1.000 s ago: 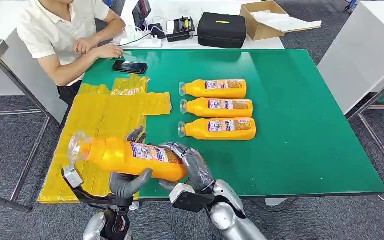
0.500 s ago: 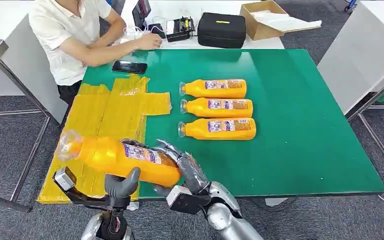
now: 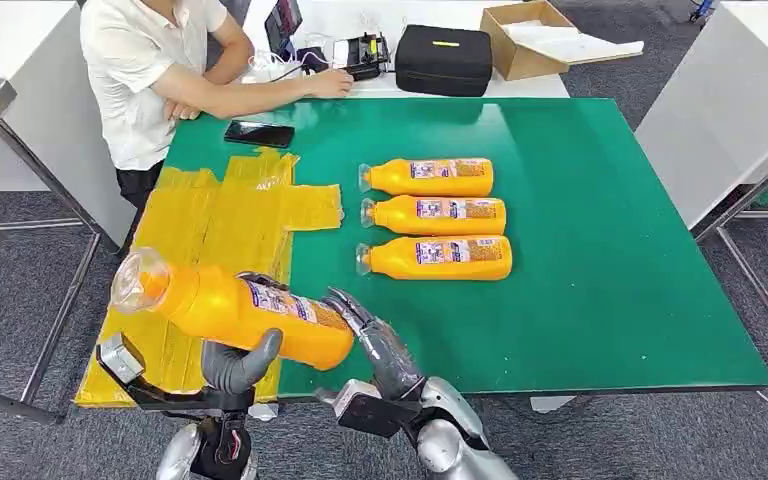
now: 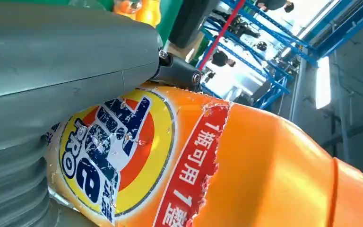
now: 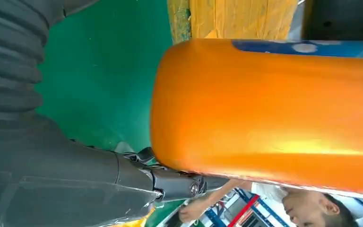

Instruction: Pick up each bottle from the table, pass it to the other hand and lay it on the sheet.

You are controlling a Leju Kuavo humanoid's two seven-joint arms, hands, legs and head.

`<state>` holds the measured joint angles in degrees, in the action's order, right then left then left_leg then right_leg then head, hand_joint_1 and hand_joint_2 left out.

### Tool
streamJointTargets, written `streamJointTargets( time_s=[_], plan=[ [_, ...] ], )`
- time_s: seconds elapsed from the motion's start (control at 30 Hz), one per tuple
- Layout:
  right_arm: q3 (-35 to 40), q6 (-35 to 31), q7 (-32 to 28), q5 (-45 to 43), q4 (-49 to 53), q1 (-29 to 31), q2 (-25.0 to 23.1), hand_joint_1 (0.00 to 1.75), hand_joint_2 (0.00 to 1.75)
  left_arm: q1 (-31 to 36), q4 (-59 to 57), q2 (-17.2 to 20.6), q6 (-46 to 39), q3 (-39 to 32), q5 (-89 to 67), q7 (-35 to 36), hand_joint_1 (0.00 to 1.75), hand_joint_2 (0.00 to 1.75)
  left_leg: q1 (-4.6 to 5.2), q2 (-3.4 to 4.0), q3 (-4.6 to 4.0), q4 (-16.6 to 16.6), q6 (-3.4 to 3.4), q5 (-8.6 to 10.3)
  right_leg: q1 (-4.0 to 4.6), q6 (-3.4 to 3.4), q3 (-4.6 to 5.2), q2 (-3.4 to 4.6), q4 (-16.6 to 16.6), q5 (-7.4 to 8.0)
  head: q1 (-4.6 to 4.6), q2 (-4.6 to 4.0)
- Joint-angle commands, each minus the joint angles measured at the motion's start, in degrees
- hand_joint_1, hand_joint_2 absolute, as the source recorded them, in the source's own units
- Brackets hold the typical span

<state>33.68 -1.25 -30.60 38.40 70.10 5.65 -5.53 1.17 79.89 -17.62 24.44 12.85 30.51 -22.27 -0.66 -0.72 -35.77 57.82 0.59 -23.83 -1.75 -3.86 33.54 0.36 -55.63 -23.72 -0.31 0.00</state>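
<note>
Bottle (image 3: 245,312) is hanging lower left, left hand (image 3: 232,362) gripping it, right hand (image 3: 375,335) spreading off its base to release.

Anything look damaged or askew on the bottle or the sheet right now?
The held bottle's label has a ragged, torn edge and scuffed print. The yellow sheet lies wrinkled, its far edge bunched unevenly. The three bottles on the table lie neatly parallel.

Left hand (image 3: 235,362) grips the orange bottle (image 3: 235,312) (right hand (image 3: 380,345) alongside).
</note>
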Motion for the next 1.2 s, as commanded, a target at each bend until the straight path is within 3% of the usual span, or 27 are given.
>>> streamJointTargets(
  time_s=[0.03,0.13,0.2,0.33,0.47,0.57,0.8,0.87,0.97,1.1,1.2],
  plan=[
    [-2.54,-4.09,1.2,3.4,-0.62,-0.65,-0.08,0.0,1.75,0.77,1.04,-1.06,-5.49,-0.42,-6.34,-1.15,1.75,1.75,-0.04,0.01,0.19,0.02,0.02,-0.08,0.09,0.2,-0.25,-0.09,0.04,-0.07,0.0,0.0],
    [-8.83,-13.84,4.38,13.83,5.37,-4.2,-1.44,0.0,1.75,-0.53,6.69,-1.21,-17.17,-1.18,-26.82,-4.64,1.75,1.75,-0.04,-0.05,0.14,0.03,0.0,-0.07,0.08,0.19,-0.19,-0.13,0.0,-0.09,0.0,0.0],
    [-14.62,-16.89,5.65,18.48,10.49,-6.02,-2.64,0.0,1.75,-0.68,10.34,-1.52,-26.2,-0.93,-44.37,-5.61,1.75,1.75,-0.04,-0.05,0.1,0.08,0.0,-0.11,0.09,0.2,-0.16,-0.14,-0.04,-0.13,0.0,0.0],
    [-22.82,-18.56,4.61,20.53,17.88,-5.88,-3.67,0.0,1.75,1.62,11.25,0.7,-37.12,0.45,-73.1,2.55,1.75,1.75,0.01,-0.14,-0.06,0.11,0.02,-0.06,0.02,0.14,0.0,-0.18,-0.12,-0.11,0.0,0.0],
    [-25.45,-20.29,3.6,22.87,19.55,-3.42,-2.85,0.0,1.75,4.4,8.15,3.18,-42.49,0.87,-101.53,13.25,1.75,1.75,0.0,-0.11,0.06,0.07,0.02,-0.04,0.04,0.2,-0.14,-0.17,-0.06,-0.08,0.0,0.0],
    [-26.11,-20.91,3.0,22.24,19.83,-2.2,-3.04,0.0,1.75,7.53,2.69,3.61,-41.44,-1.85,-106.71,17.28,1.75,1.75,0.0,-0.08,0.13,0.01,0.0,-0.02,0.05,0.21,-0.19,-0.14,0.0,-0.04,0.0,0.0],
    [-24.39,-18.17,0.73,17.81,19.63,-1.96,-3.64,0.0,1.75,10.74,0.32,2.6,-38.75,-5.76,-104.62,16.14,1.75,1.75,-0.01,-0.01,0.18,-0.01,-0.03,0.01,0.07,0.22,-0.22,-0.05,0.0,-0.04,0.0,0.0],
    [-24.32,-17.24,-0.86,15.49,17.31,-0.79,-3.47,0.0,1.75,13.38,-6.05,3.38,-32.83,-5.6,-109.92,19.68,1.75,1.75,0.01,-0.04,0.1,-0.05,-0.02,0.08,0.02,0.1,-0.13,-0.05,0.02,0.02,0.0,0.0],
    [-24.5,-16.87,-2.26,14.09,14.6,0.79,-3.63,0.0,1.75,17.72,-17.55,3.28,-32.87,-8.02,-108.89,20.04,1.75,1.75,0.01,-0.07,0.13,-0.06,-0.01,0.09,0.01,0.1,-0.19,-0.05,0.04,0.03,0.0,0.0],
    [-24.54,-16.93,-2.31,14.09,14.39,0.94,-3.67,0.0,1.75,18.14,-18.77,3.31,-33.66,-8.24,-108.76,19.77,1.75,1.75,0.01,-0.06,0.15,-0.07,-0.02,0.09,0.02,0.13,-0.2,-0.04,0.04,0.03,0.0,0.0],
    [-23.94,-15.63,-3.4,12.96,12.18,2.7,-3.67,0.0,1.75,21.77,-26.75,4.08,-29.05,-10.19,-108.54,21.61,1.75,1.75,0.0,-0.05,0.1,-0.05,-0.02,0.08,0.03,0.12,-0.16,-0.03,0.04,0.03,0.0,0.0]
  ],
)
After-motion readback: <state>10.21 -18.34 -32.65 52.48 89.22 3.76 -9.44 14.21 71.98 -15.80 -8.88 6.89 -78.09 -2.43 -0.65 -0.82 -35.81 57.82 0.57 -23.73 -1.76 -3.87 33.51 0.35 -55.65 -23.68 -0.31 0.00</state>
